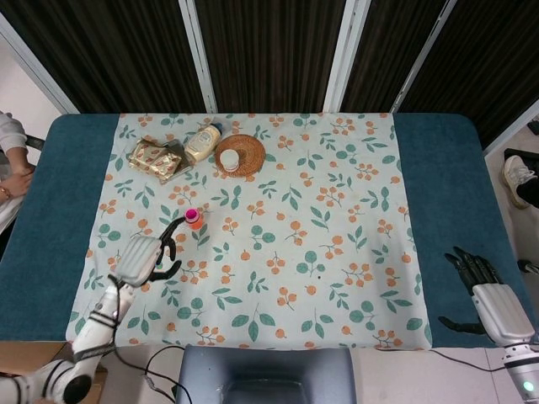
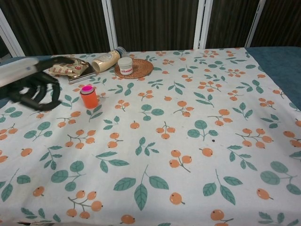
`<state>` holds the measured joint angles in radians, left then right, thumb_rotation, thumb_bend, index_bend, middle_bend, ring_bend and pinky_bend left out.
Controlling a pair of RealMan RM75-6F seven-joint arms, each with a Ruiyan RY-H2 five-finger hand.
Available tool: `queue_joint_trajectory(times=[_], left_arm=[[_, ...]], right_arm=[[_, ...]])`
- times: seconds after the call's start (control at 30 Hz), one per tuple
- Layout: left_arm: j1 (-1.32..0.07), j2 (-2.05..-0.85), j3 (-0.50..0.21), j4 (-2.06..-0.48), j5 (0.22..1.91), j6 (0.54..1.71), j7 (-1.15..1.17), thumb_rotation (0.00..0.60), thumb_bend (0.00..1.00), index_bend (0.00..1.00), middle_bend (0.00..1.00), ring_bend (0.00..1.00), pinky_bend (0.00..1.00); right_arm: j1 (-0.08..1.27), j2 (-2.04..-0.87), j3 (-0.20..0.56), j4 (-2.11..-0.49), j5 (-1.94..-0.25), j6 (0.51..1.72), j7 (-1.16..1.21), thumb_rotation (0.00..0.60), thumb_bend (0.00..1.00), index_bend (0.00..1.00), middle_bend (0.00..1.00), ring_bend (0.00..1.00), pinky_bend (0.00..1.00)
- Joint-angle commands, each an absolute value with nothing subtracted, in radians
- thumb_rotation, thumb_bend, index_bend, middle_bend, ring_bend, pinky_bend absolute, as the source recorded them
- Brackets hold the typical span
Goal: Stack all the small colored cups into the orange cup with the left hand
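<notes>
Covering the counter (image 1: 438, 168), a floral cloth (image 1: 295, 236) carries everything. Near its left edge the left hand (image 1: 141, 257) hovers with fingers spread, holding nothing, just short of the orange cup (image 2: 89, 98). That cup stands upright with a pink cup (image 2: 87, 88) nested inside. Off the cloth's right corner, the right hand (image 1: 484, 290) rests open.

A small orange plastic cup (image 2: 89, 99) is standing upright on the floral tablecloth's left part. A smaller pink plastic cup (image 2: 87, 88) is sitting nested inside it, rim showing.

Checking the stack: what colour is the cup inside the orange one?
Pink cup, clearest in the chest view.
</notes>
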<state>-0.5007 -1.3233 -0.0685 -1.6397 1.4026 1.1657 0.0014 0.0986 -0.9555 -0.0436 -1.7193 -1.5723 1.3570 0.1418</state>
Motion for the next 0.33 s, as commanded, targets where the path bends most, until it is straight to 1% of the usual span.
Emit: queue_joint_trajectory(times=[0.03, 0.07, 0.1, 0.17, 0.23, 0.33], left_arm=[[-0.2, -1.17, 0.214, -1.546, 1.761, 1.524, -0.122, 0.6, 0.39, 0.0, 0.0, 0.0, 0.06], [-0.164, -1.187, 0.216, -1.506, 1.766, 1.572, -0.114, 0.6, 0.38, 0.0, 0.0, 0.0, 0.05], [-0.153, -1.186, 0.217, -1.485, 1.781, 1.595, -0.095, 0.6, 0.38, 0.0, 0.0, 0.0, 0.05], [-0.131, -1.204, 0.189, -1.465, 1.782, 1.655, -0.098, 0.6, 0.38, 0.0, 0.0, 0.0, 0.04], [-0.122, -1.21, 0.174, -1.452, 1.765, 1.658, -0.092, 0.6, 0.38, 0.0, 0.0, 0.0, 0.04], [-0.123, -1.202, 0.172, -1.454, 1.749, 1.632, -0.11, 0.6, 0.38, 0.0, 0.0, 0.0, 0.04]], right_arm=[[0.1, -0.962, -0.048, -1.731, -1.573, 1.347, 0.115, 0.6, 0.2, 0.0, 0.0, 0.0, 0.0], [0.1, -0.966, -0.05, -1.734, -1.577, 1.348, 0.104, 0.6, 0.2, 0.0, 0.0, 0.0, 0.0], [0.099, -0.969, -0.051, -1.736, -1.58, 1.349, 0.094, 0.6, 0.2, 0.0, 0.0, 0.0, 0.0], [0.099, -0.974, -0.056, -1.741, -1.589, 1.347, 0.081, 0.6, 0.2, 0.0, 0.0, 0.0, 0.0], [0.098, -0.977, -0.06, -1.743, -1.598, 1.35, 0.071, 0.6, 0.21, 0.0, 0.0, 0.0, 0.0], [0.095, -0.98, -0.063, -1.744, -1.604, 1.355, 0.064, 0.6, 0.2, 0.0, 0.0, 0.0, 0.0]])
